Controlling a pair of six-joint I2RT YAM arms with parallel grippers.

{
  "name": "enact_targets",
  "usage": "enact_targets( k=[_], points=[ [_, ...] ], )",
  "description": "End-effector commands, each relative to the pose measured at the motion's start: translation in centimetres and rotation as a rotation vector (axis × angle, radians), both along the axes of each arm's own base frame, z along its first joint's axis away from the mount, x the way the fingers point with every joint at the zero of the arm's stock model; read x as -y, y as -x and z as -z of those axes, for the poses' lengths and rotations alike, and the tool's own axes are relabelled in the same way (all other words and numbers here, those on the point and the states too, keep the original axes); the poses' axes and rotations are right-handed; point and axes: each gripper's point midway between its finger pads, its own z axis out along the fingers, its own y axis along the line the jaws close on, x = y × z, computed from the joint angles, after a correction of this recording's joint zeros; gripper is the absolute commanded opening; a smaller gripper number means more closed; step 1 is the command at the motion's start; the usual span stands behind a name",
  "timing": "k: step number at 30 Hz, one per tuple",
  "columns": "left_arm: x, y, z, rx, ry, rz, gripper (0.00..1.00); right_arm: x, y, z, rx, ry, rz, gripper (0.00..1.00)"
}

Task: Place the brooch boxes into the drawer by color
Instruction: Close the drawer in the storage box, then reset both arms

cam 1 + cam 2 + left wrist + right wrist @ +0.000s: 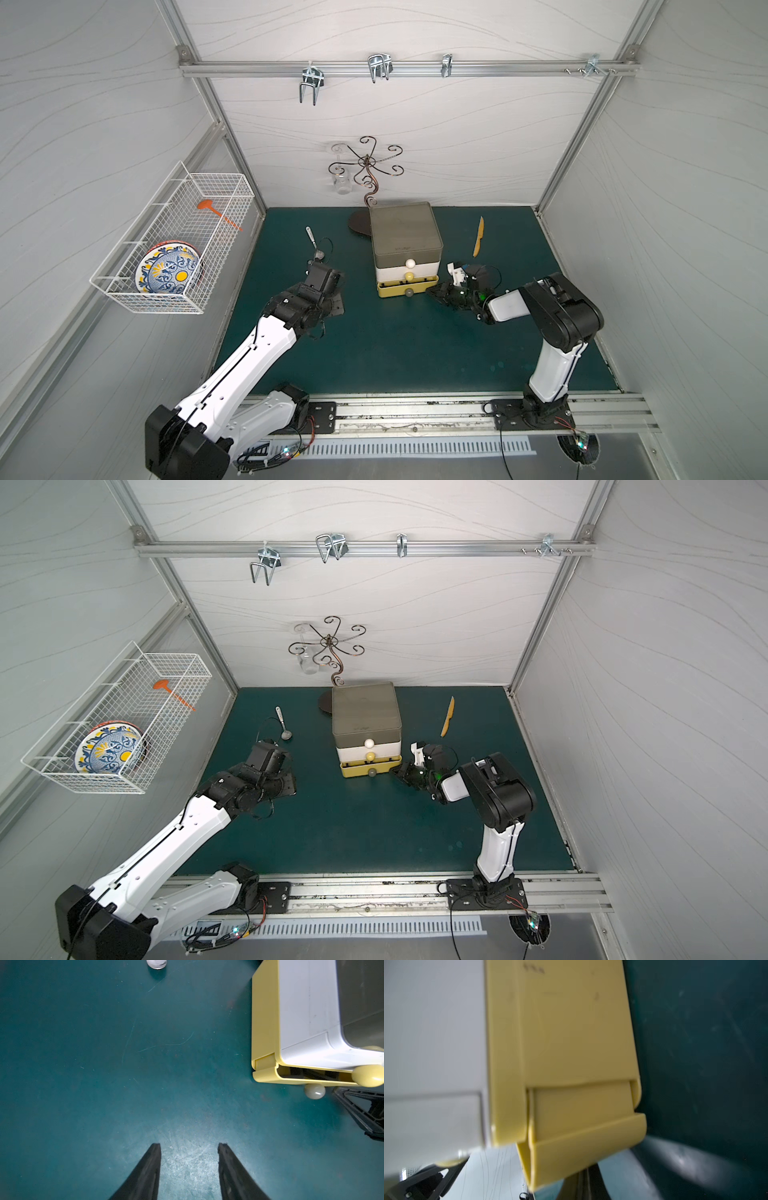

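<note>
Reaching in low beside the drawer chest (405, 235), my right gripper (433, 291) has its jaws pressed fully together with nothing between them. Its tip sits at the near right corner of the yellow drawer (397, 290), the bottom tier, which stands a little way out of the chest. In a top view tip and corner look to be touching, though I cannot be sure. What counts for the coming move, as I judge it, is this: the drawer lies just ahead of my tip and off toward my left arm's side, its front panel runs roughly along my fingers, and its sliding line runs away from me into the chest. A push to close it would have to go straight along that line, and from this corner, rather than from the grey knob (314, 1091) at the middle, it may skew the drawer. My left gripper (189, 1145) hangs half open and empty over the bare green mat (104, 1064), with the chest well off to its right, so the right arm is plainly the nearer one. I see no brooch boxes loose on the mat. Through the slit above the yellow front, my left wrist view shows dark shapes (307, 1073) inside, which may be boxes, but I cannot tell.
</note>
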Motion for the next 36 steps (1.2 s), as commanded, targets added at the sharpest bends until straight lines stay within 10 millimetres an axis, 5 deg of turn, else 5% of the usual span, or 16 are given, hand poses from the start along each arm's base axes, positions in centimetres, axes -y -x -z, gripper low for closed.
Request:
enact_targets(
  k=[1,7,12,14,21,23,25,29,36],
  points=[
    [-0.6,-0.4,-0.9,0.036,0.02,-0.02,0.48,-0.7,-1.8,-0.9,0.052,-0.018,0.027,0.0],
    [-1.0,-0.9,-1.5,0.059,0.044,-0.03,0.49,-0.3,-2.7,-0.1,0.069,0.014,0.057,0.04],
    [-2.1,-2.1,-2.7,0.115,0.001,-0.049,0.52,0.4,-1.1,-1.2,0.119,0.008,0.049,0.48],
    [-2.8,-3.1,-3.6,0.157,-0.028,-0.063,0.52,1.3,0.4,-1.7,0.133,0.029,0.041,0.59],
    [-7.5,-6.9,-4.0,0.295,-0.14,-0.2,0.56,8.2,4.2,-3.3,0.234,0.34,0.088,0.96],
    [-9.1,-7.6,-3.6,0.318,-0.207,-0.232,0.62,10.5,3.9,-5.0,0.285,0.403,0.131,0.99],
    [-10.8,-8.1,-3.0,0.356,-0.3,-0.285,0.84,13.3,3.1,-6.3,0.323,0.518,0.21,0.99],
    [-11.5,-9.9,-0.9,0.484,-0.375,-0.268,0.89,22.3,1.6,-6.3,0.241,0.84,0.592,0.99],
    [-10.9,-12.2,2.4,0.54,-0.401,-0.174,0.92,24.2,-1.6,-11.3,0.566,0.966,0.678,0.99]
  ],
)
